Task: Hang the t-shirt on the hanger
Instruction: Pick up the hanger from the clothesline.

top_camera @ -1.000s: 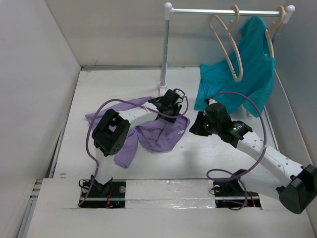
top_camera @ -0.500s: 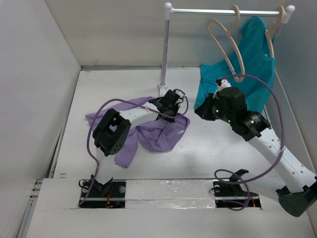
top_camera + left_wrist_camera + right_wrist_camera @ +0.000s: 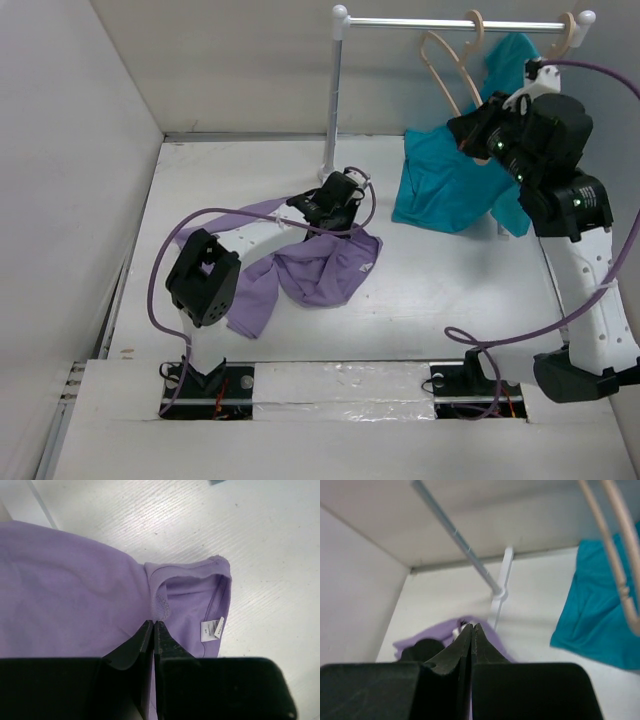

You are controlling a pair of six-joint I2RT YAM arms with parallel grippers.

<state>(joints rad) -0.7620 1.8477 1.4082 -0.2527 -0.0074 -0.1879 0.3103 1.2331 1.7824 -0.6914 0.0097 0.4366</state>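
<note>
The left gripper (image 3: 152, 625) is pinched tight on a fold of the t-shirt (image 3: 65, 595) beside its collar. The garment lies crumpled on the table (image 3: 450, 290), spreading toward 7 o'clock from the grip. The right gripper (image 3: 471, 626), fingers pressed together on nothing, is raised near the hanger (image 3: 621, 586), which hangs from the rail (image 3: 400, 21) at its 1 o'clock, beside a teal t-shirt (image 3: 440, 185).

We saw a plain lavender t-shirt (image 3: 320, 270) with a small white label (image 3: 212, 628), a solid teal shirt (image 3: 445, 185), a pale beige hanger (image 3: 624, 592), a white desk (image 3: 430, 290) with faint grain-like streaks, a white rail (image 3: 334, 95), a black left hand (image 3: 152, 624) and right hand (image 3: 471, 626), and purple cables (image 3: 212, 211) along black-and-white arms (image 3: 580, 250).
</note>
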